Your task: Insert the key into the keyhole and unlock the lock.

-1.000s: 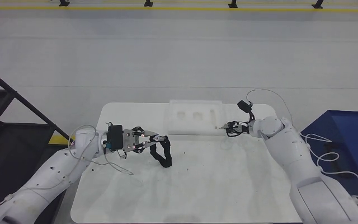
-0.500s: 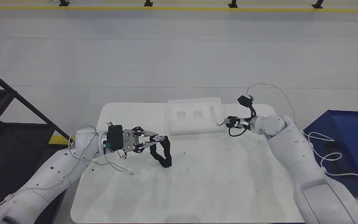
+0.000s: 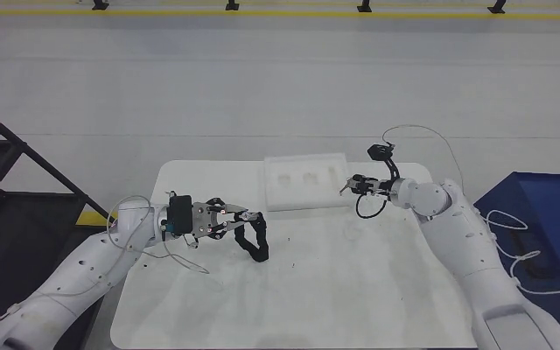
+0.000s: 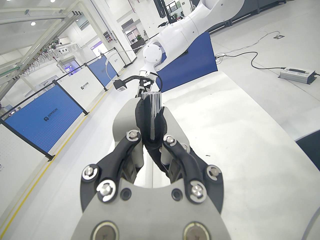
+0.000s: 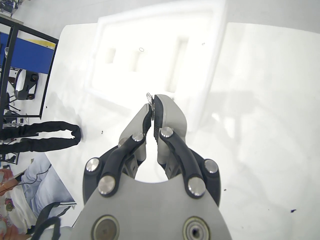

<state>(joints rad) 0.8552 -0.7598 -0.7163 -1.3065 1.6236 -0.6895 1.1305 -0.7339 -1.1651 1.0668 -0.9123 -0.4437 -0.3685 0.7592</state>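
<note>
Lifted up off the foam tray (image 3: 306, 163), right gripper (image 3: 351, 185) pinches a thin metal key (image 5: 149, 99); left gripper (image 3: 246, 215) clamps the black fabric-sleeved lock (image 3: 256, 241).

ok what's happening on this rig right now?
The left gripper is shut on the black cable lock, and the lock's metal cylinder end points across the table toward the other arm. The right gripper is shut on the key, pinched at its fingertips by the edge of the white foam tray. Key and lock are well apart, so the key is not yet in the keyhole.
</note>
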